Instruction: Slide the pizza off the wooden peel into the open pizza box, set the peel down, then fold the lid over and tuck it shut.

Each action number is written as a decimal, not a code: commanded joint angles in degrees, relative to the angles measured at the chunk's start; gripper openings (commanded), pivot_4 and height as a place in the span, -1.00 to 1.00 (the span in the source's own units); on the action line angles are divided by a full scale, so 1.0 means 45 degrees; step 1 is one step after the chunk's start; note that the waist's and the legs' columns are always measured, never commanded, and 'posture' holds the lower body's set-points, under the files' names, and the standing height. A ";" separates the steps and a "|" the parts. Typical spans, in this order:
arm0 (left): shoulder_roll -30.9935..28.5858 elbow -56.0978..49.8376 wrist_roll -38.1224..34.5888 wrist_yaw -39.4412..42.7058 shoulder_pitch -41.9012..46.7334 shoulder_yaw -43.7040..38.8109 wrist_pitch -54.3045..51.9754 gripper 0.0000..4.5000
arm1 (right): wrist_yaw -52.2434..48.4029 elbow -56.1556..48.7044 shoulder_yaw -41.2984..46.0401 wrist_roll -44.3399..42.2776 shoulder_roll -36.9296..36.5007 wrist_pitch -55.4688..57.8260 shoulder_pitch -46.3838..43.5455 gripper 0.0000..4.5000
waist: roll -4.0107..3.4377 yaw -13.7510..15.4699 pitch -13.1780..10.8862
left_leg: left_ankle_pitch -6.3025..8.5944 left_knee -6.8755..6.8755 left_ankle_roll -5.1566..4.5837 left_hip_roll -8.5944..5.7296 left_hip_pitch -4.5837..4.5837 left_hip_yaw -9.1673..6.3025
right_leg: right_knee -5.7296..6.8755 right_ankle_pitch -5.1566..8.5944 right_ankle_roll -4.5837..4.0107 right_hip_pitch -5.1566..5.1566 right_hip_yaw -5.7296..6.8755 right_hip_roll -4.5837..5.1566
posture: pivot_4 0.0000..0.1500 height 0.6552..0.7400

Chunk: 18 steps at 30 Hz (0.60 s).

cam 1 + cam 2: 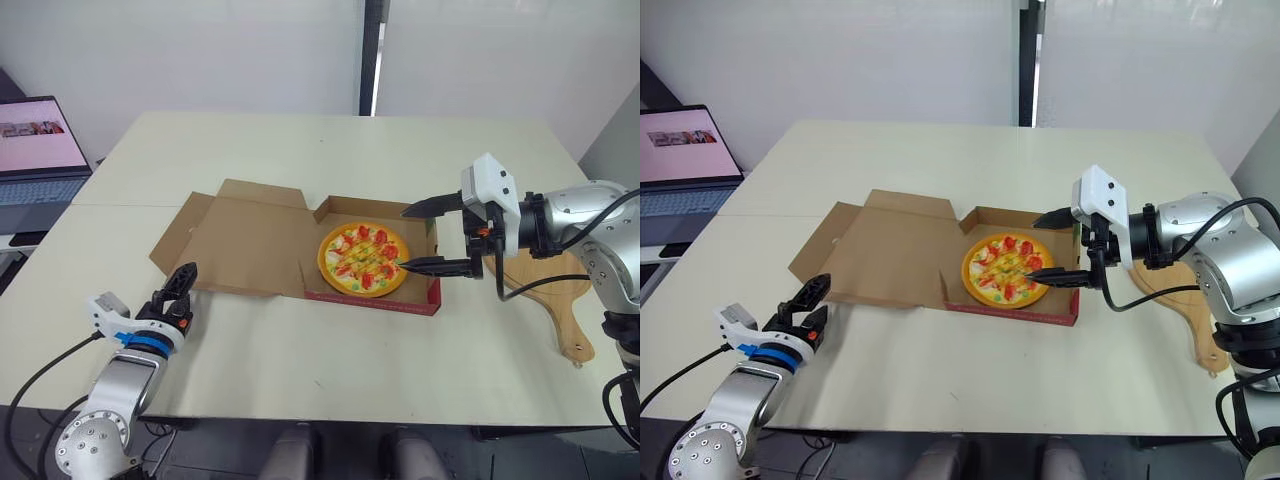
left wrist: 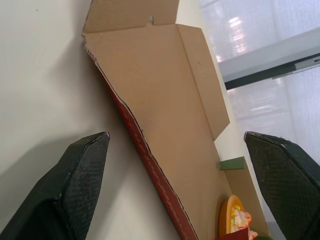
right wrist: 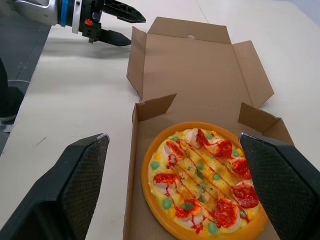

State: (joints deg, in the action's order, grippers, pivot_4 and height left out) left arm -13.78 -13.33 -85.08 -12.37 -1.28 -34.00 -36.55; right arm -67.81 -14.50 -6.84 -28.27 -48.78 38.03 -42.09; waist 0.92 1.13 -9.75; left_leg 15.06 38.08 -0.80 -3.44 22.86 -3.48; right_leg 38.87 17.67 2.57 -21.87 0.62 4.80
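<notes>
The pizza (image 1: 363, 259) is sitting flat in the base of the open pizza box (image 1: 370, 300), just past the fingertips of the right hand (image 1: 403, 238). That hand is hovering over the box's right end wall with its two fingers spread wide, gripping nothing. The slide therefore looks done. The wooden peel (image 1: 550, 305) is lying on the worktop (image 1: 300, 360) behind that hand, under its forearm, so setting it down seems finished too.

The lid (image 1: 245, 245) is what is left. It is lying flat open, reaching from the pizza's side toward the left hand (image 1: 180, 288), which is hovering near the lid's outer corner, fingers apart and empty.

The right forearm and its cable are covering part of the peel's blade. The tuck slots along the box's front wall are too small to make out.
</notes>
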 commanded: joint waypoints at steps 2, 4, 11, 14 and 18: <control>-0.0100 -0.0130 -0.0125 -0.0122 0.0204 -0.0018 0.0283 1.00 | -0.0069 -0.0296 0.0281 -0.0038 -0.0094 -0.0133 -0.0190 0.99 | 0.0001 -0.0002 -0.0001 | 0.0000 0.0000 0.0001 0.0000 0.0000 0.0000 | 0.0000 0.0000 0.0000 0.0000 0.0001 0.0000 | 1.00 0.72; -0.0104 -0.0031 -0.0108 -0.0187 0.0241 0.0010 0.0299 0.83 | -0.0047 -0.0310 0.0288 -0.0038 -0.0084 -0.0122 -0.0183 1.00 | 0.0001 -0.0009 -0.0001 | 0.0000 -0.0002 0.0001 0.0001 0.0000 0.0000 | 0.0000 0.0000 0.0000 -0.0003 -0.0001 0.0000 | 1.00 0.72; -0.0284 0.0326 0.0300 -0.0113 0.0552 0.0342 0.0157 -0.08 | 0.0031 -0.0359 0.0315 -0.0081 -0.0065 -0.0073 -0.0172 1.00 | 0.0008 0.0010 -0.0005 | -0.0001 -0.0002 0.0001 0.0000 0.0002 -0.0001 | -0.0001 0.0000 0.0000 -0.0003 0.0001 0.0000 | 1.00 0.72; -0.0327 0.0239 0.0463 -0.0097 0.0664 0.0551 0.0129 -0.50 | 0.0109 -0.0433 0.0329 -0.0120 -0.0027 -0.0034 -0.0150 1.00 | 0.0011 0.0009 -0.0007 | 0.0000 -0.0002 0.0002 -0.0001 0.0003 0.0000 | -0.0002 0.0000 0.0000 -0.0004 0.0000 0.0001 | 1.00 0.72; -0.0305 -0.0111 0.0431 -0.0302 0.0674 0.0523 0.0265 -0.99 | 0.0242 -0.0583 0.0387 -0.0187 0.0016 0.0045 -0.0080 1.00 | 0.0014 0.0010 -0.0008 | -0.0001 -0.0005 0.0003 0.0000 0.0005 -0.0001 | -0.0002 0.0000 0.0000 -0.0008 0.0000 0.0000 | 1.00 0.72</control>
State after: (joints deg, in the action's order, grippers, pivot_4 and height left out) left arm -14.33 -11.10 -83.00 -13.38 1.17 -31.61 -35.89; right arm -67.06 -15.29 -6.84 -28.32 -48.69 38.25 -42.09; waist 0.99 1.17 -9.79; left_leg 15.05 38.06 -0.78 -3.44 22.89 -3.49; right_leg 38.86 17.67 2.57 -21.90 0.62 4.80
